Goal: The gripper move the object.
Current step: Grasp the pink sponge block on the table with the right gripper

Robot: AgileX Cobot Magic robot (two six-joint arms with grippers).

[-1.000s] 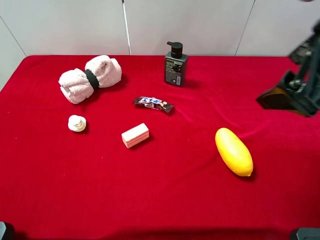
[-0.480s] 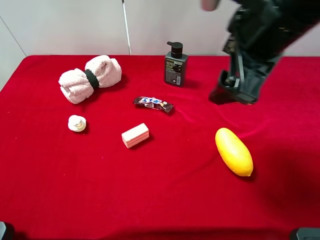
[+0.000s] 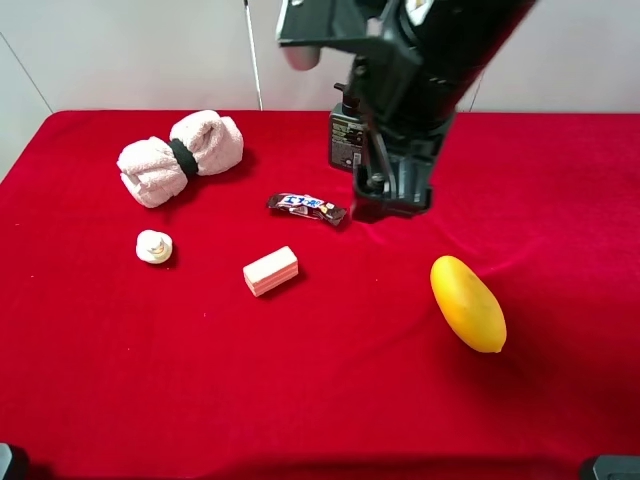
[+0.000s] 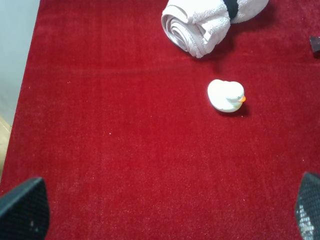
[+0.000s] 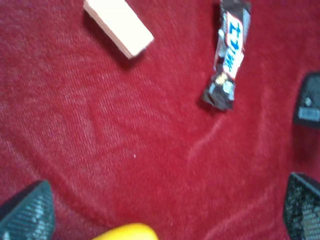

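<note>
Desk (image 3: 300,400) is covered in red cloth.

Left tool (image 4: 165,212): seen in its own wrist view only. The two fingertips sit at opposite sides of that frame, spread wide, with only cloth between them. It grips nothing.

Rolled pink towel (image 3: 180,157) with a black band lies near the far left corner.

Small white duck toy (image 3: 153,246) sits in front of the towel, toward the left edge, apart from it.

Pink block (image 3: 271,271) lies flat on the cloth left of the desk's middle, skewed to the desk edges, touching nothing.

Candy bar (image 3: 308,208) in a dark wrapper lies behind the block, toward the far edge, apart from it.

Black pump bottle (image 3: 342,140) stands upright near the middle of the far edge, partly hidden by the right arm.

Right tool (image 3: 392,200) points down just right of the candy bar and in front of the bottle. Its fingers are spread wide and hold nothing. The block lies to its left, nearer the front edge, untouched. Contact with the cloth: none.

Yellow oval fruit (image 3: 467,303) lies right of the middle, nearer the front edge than the right tool.
</note>
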